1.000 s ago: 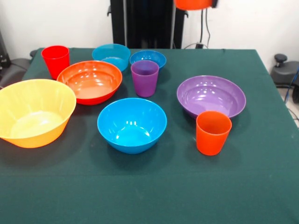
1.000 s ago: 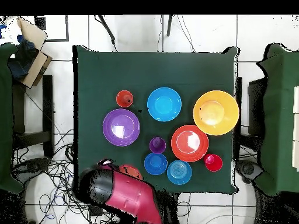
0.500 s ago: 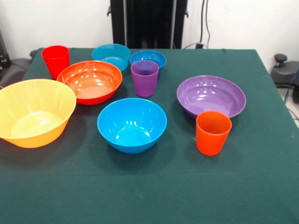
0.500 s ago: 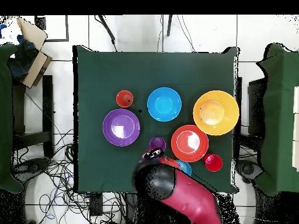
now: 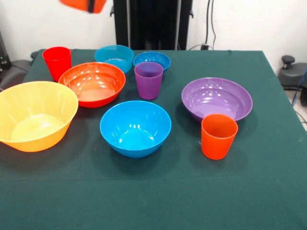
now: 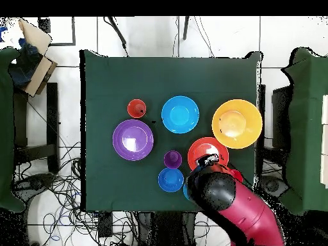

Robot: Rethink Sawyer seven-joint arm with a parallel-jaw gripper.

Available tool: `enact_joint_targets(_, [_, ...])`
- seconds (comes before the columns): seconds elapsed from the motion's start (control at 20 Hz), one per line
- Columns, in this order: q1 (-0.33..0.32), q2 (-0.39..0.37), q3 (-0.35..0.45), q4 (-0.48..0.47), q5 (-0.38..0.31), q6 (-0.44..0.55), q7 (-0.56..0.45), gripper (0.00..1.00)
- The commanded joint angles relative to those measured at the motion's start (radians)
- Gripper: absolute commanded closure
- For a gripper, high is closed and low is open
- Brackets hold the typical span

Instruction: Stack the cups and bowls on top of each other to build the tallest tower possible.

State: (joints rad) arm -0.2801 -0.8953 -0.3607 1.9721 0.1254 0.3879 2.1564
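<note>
Over the green table (image 5: 268, 182), the claw (image 5: 89, 5) has swung across, pinching the small orange bowl (image 5: 76, 4).

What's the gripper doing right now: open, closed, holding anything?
Gripper: only a dark sliver shows at the front view's top edge, against a small orange bowl carried high above the table. Apparently holding it; fingers not visible, so grip cannot be confirmed.

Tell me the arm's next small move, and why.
Probably move further left, over the red cup, while lowering. The gripper holds the small orange bowl high at the front view's top edge, and overhead the arm ends over the orange-red bowl, which is empty. Nothing is stacked yet, so setting it on the red cup would start the stacking.
</note>
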Motion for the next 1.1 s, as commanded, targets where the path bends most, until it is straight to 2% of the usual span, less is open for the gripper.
enact_joint_targets(0.05, [-0.050, 0.151, 0.171, -0.085, -0.124, -0.081, -0.073, 1.00])
enact_joint_targets(0.2, [-0.073, 0.158, 0.198, -0.133, -0.133, -0.044, -0.086, 1.00])
enact_joint_targets(0.4, [-0.077, 0.189, 0.214, -0.184, -0.132, -0.024, -0.052, 1.00])
enact_joint_targets(0.6, [-0.090, 0.227, 0.247, -0.196, -0.122, -0.065, -0.022, 1.00])
enact_joint_targets(0.9, [-0.080, 0.272, 0.255, -0.236, -0.117, -0.075, 0.001, 1.00])
enact_joint_targets(1.1, [-0.080, 0.261, 0.253, -0.245, -0.130, -0.040, -0.019, 1.00])
